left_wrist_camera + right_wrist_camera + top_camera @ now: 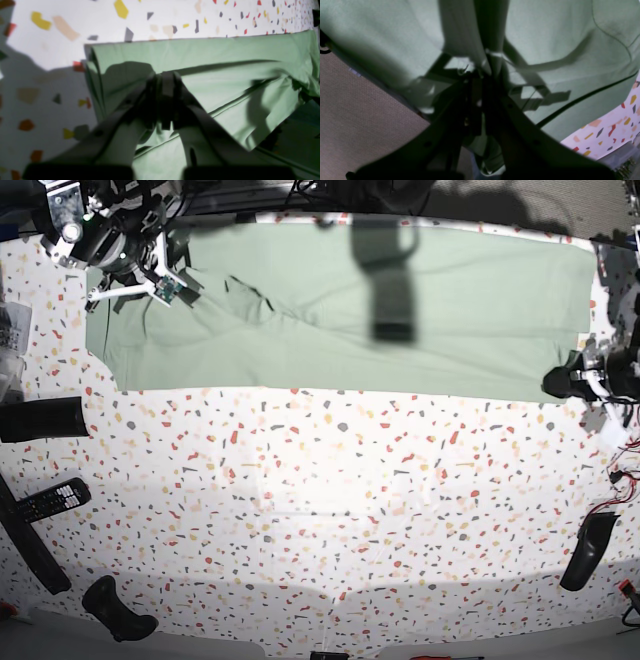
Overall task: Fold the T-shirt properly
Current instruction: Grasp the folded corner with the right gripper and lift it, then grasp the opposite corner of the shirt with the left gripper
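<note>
Pinched cloth fills both wrist views: the left gripper (pixel 166 100) and right gripper (pixel 480 95) each clamp the T-shirt (pixel 340 310), spread across the table (pixel 320 510) top. Move only the left gripper, keeping the fold taut.

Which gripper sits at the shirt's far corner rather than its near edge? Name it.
The right gripper, at the T-shirt's far corner on the base view's left. The left gripper grips the near edge on the opposite side.
</note>
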